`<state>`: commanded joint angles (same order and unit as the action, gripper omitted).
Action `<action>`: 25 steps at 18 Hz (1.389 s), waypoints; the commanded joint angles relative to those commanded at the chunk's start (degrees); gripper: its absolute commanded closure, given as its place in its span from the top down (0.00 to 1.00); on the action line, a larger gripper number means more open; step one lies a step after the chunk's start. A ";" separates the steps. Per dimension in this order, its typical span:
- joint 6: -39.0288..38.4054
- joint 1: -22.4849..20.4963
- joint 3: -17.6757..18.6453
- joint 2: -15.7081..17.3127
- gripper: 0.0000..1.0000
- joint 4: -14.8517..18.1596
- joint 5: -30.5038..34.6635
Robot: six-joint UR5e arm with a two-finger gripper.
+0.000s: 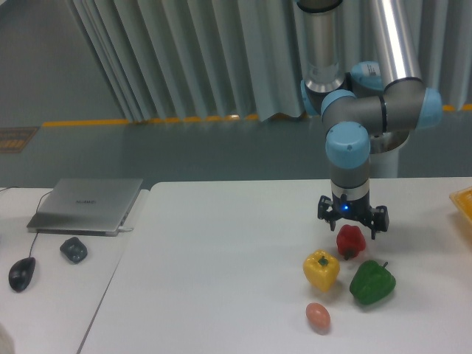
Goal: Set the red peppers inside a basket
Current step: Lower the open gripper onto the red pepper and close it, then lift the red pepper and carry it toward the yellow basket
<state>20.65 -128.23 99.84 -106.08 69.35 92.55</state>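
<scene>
White bench (221, 251), fixed camera looking down from the front.

Tool (352, 223) hangs from the arm (348, 158), pointing down, just above the red pepper (351, 241). Its two fingers are spread apart, one to each side of the pepper's top; nothing is held between them. Whether the fingertips touch the pepper I cannot tell. A small blue light shows on the tool body.

Red pepper sits on the bench right of centre, lying on its side, glossy, the smallest of the three peppers. From it:
- yellow pepper (321, 270) at about 7 o'clock, just beside, a narrow gap or light contact; cannot tell which.
- green pepper (372, 281) at about 5 o'clock, near, its stem pointing up and right.
- a small pinkish-orange oval thing (318, 316), egg-like, at about 7 o'clock farther out, beyond the yellow pepper and apart from it.

Basket (463, 206): only a yellow-orange corner shows at the right edge of the frame, at about 2 to 3 o'clock from the red pepper, well apart. The pepper is outside it.

A second, lower surface adjoins the bench on the left. On it: a closed grey laptop (87, 204) toward the back, a small dark object (74, 250) in front of it at 6 o'clock, and a black mouse (21, 274) at about 8 o'clock from that, cable running back toward the laptop.

Behind the bench: grey pleated curtain (184, 59), with a yellow stripe (147, 120) along the floor at its foot.
</scene>
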 joint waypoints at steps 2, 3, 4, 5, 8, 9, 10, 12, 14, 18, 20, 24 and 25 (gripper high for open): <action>0.00 0.09 0.00 -0.18 1.00 -0.09 0.00; 0.00 0.17 0.00 -0.18 1.00 -0.09 0.00; 0.00 0.26 0.09 -0.18 1.00 -0.09 0.00; 0.09 0.26 0.26 -0.18 1.00 -0.09 0.00; 1.23 0.53 0.52 -0.35 1.00 0.00 0.17; 1.41 0.61 0.61 -0.53 1.00 0.09 0.18; 1.49 0.62 0.61 -0.88 1.00 0.09 0.26; 1.41 1.31 0.61 -1.58 1.00 0.18 1.05; 1.41 1.67 0.61 -1.94 1.00 0.18 1.76; 1.49 1.67 0.61 -2.46 1.00 0.18 1.93; 1.41 1.67 0.53 -2.73 0.92 0.18 2.98; 1.41 2.11 0.18 -3.17 0.70 0.18 4.04; 1.49 2.11 0.09 -3.08 0.65 0.18 4.04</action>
<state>22.15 -126.12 99.93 -109.16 69.52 96.59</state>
